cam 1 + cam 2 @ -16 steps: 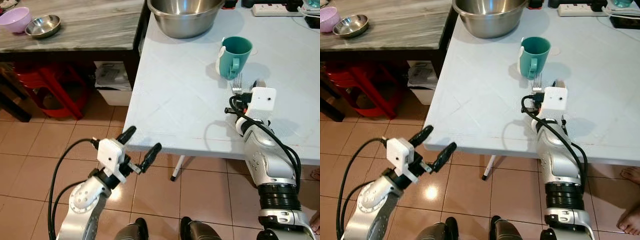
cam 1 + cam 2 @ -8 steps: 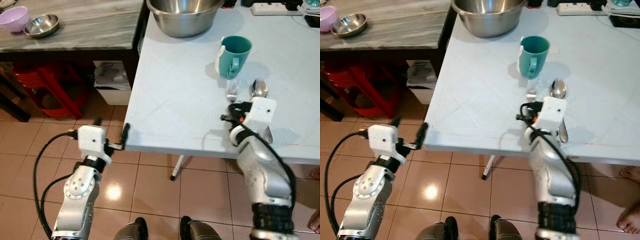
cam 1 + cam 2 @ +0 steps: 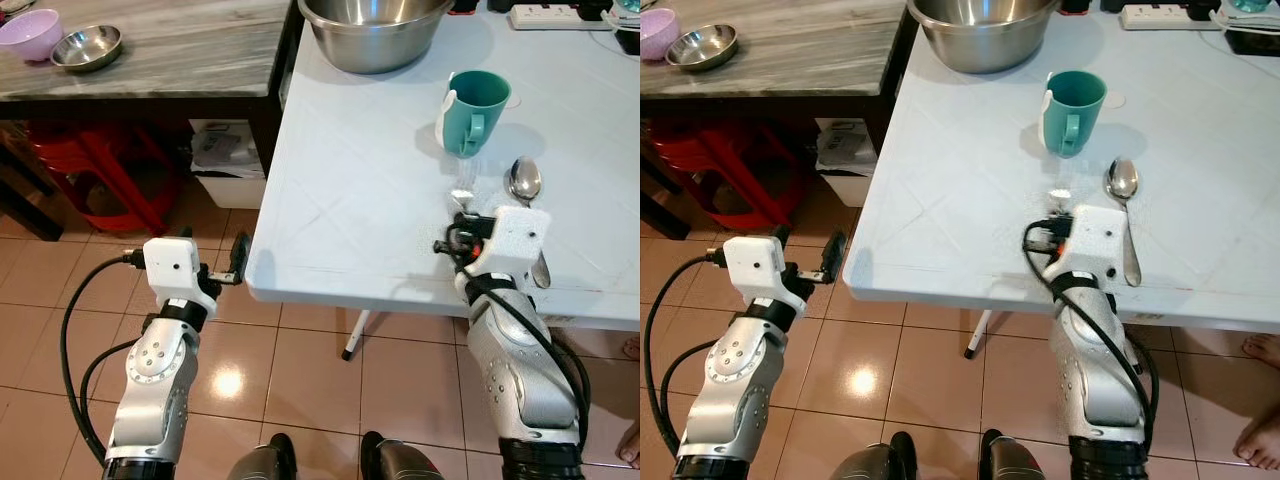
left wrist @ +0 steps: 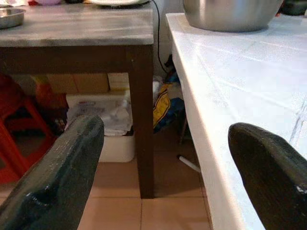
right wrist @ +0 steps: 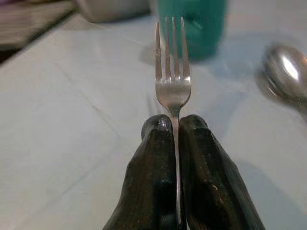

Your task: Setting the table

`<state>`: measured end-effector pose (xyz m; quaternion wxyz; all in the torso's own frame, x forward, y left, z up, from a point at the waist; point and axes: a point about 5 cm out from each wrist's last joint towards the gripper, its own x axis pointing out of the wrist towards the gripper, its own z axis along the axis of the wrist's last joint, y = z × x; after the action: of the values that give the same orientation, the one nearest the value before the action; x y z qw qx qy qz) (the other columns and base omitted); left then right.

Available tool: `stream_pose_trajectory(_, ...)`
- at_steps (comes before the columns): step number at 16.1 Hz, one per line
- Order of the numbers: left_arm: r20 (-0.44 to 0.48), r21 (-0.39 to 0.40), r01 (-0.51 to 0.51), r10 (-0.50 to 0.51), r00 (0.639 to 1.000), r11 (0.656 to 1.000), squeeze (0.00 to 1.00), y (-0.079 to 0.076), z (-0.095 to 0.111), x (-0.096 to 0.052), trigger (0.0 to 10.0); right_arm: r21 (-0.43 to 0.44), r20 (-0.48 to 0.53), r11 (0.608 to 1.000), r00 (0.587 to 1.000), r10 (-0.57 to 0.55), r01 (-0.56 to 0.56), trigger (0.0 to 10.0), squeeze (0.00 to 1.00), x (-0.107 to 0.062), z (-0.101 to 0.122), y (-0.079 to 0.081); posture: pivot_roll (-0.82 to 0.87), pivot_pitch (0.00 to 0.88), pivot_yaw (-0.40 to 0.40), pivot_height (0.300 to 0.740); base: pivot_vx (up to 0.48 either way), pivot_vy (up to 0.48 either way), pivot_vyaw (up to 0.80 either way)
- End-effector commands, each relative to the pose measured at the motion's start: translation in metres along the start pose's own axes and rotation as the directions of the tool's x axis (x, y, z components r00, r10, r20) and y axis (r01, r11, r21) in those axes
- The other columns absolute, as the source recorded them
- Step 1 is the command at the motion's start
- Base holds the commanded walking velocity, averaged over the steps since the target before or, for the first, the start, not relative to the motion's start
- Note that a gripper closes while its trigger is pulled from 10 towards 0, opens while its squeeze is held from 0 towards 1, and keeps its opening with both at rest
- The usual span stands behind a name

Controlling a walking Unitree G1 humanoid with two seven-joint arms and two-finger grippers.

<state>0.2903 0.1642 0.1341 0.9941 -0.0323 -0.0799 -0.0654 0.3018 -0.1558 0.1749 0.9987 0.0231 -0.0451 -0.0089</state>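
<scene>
Steel: one fork (image 5: 172, 72), one spoon (image 3: 1124, 205)

On the white table (image 3: 360, 170) a teal mug (image 3: 473, 108) stands at twelve o'clock of a spoon (image 3: 526, 200), beside the right arm (image 3: 515, 330).

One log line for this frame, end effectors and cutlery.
right end effector: shut on fork | spoon: on table beside mug | left end effector: open at table edge
</scene>
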Motion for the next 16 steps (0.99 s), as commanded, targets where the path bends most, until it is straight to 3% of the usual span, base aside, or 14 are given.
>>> stream_pose_trajectory(1, -0.029, 0.005, -0.001, 0.001, 1.000, 1.000, 0.00, 0.002, -0.005, -0.002, 10.0, -0.031, 0.048, 0.999, 0.999, 0.022, -0.021, 10.0, 0.00, -0.002, 0.007, 0.005, -0.10, 0.201, 0.075, 0.740, 0.000, 0.000, 0.00)
stream_pose_trajectory(3, -0.029, 0.006, 0.009, -0.009, 1.000, 1.000, 0.00, -0.001, -0.006, 0.000, 10.0, 0.014, 0.019, 1.000, 1.000, -0.009, 0.009, 10.0, 0.00, -0.001, 0.005, 0.003, -0.10, 0.193, 0.077, 0.740, 0.000, 0.000, 0.00)
stream_pose_trajectory(5, -0.028, 0.004, -0.001, 0.001, 1.000, 1.000, 0.00, -0.001, -0.006, 0.002, 10.0, -0.059, 0.040, 0.998, 0.999, 0.002, 0.000, 10.0, 0.00, -0.002, 0.003, 0.002, -0.10, 0.188, 0.078, 0.740, 0.000, 0.000, 0.00)
stream_pose_trajectory(7, -0.035, -0.031, -0.014, 0.012, 0.999, 0.999, 0.00, -0.001, -0.007, 0.003, 10.0, -0.029, 0.032, 1.000, 0.999, 0.010, -0.009, 10.0, 0.00, -0.001, 0.001, 0.004, -0.10, 0.184, 0.080, 0.740, 0.000, 0.000, 0.00)
stream_pose_trajectory(13, -0.037, -0.013, 0.011, -0.011, 0.999, 1.000, 0.00, -0.004, -0.008, 0.004, 10.0, 0.019, 0.032, 1.000, 0.999, 0.020, -0.021, 10.0, 0.00, 0.001, -0.002, 0.008, -0.08, 0.177, 0.080, 0.740, 0.000, 0.359, 0.00)
stream_pose_trajectory(16, -0.039, -0.008, 0.003, -0.003, 0.999, 1.000, 0.00, -0.002, -0.008, 0.003, 10.0, 0.022, 0.028, 0.999, 0.999, 0.029, -0.030, 10.0, 0.00, 0.001, -0.004, 0.011, -0.08, 0.177, 0.078, 0.740, 0.000, 0.458, -0.48)
